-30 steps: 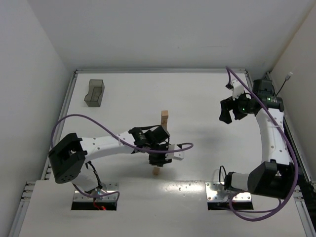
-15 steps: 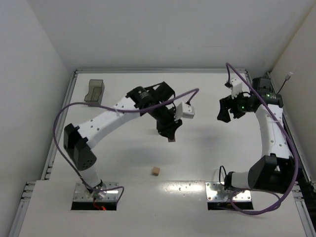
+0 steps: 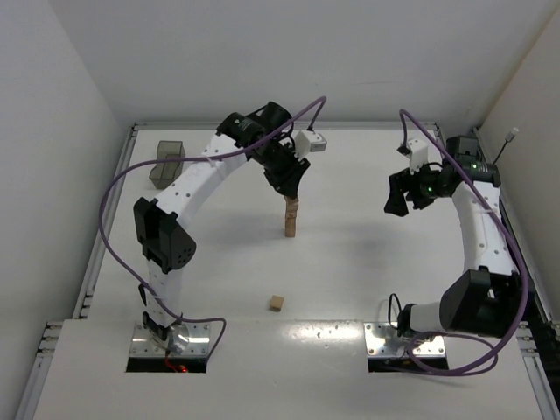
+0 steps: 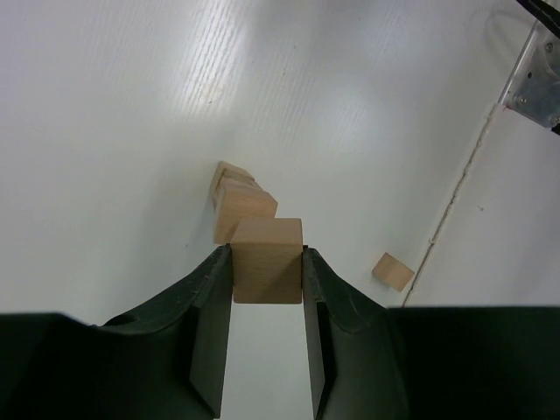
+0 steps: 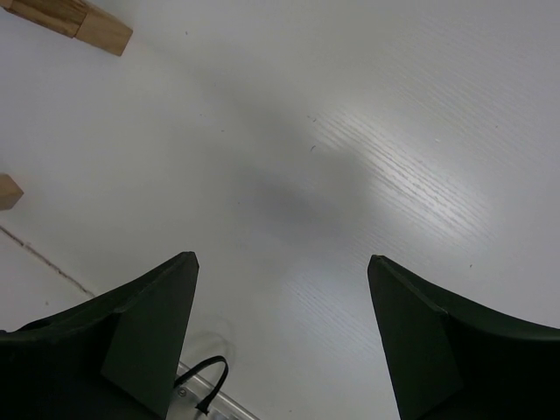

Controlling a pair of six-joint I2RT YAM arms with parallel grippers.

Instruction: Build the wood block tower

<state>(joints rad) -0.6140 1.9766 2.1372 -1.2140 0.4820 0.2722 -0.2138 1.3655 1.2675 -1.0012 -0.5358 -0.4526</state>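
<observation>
The tower (image 3: 290, 219) is a slim column of tan wood blocks in the middle of the table. My left gripper (image 3: 288, 191) is right over its top, shut on a wood block. In the left wrist view the held block (image 4: 268, 271) sits between the fingers, above the tower's upper blocks (image 4: 238, 199); I cannot tell if it touches them. One loose block (image 3: 276, 303) lies on the table near the front, also seen in the left wrist view (image 4: 392, 271). My right gripper (image 3: 400, 198) is open and empty, held above the table at the right (image 5: 282, 259).
A grey translucent tray (image 3: 166, 163) stands at the far left back. The right wrist view catches the tower (image 5: 70, 19) at its top left and the loose block (image 5: 9, 191) at its left edge. Walls close the table on three sides.
My left arm rose from the front of the table with a block in its gripper and swung back over the tower's top. One block stayed at the front. The right arm barely moved.
</observation>
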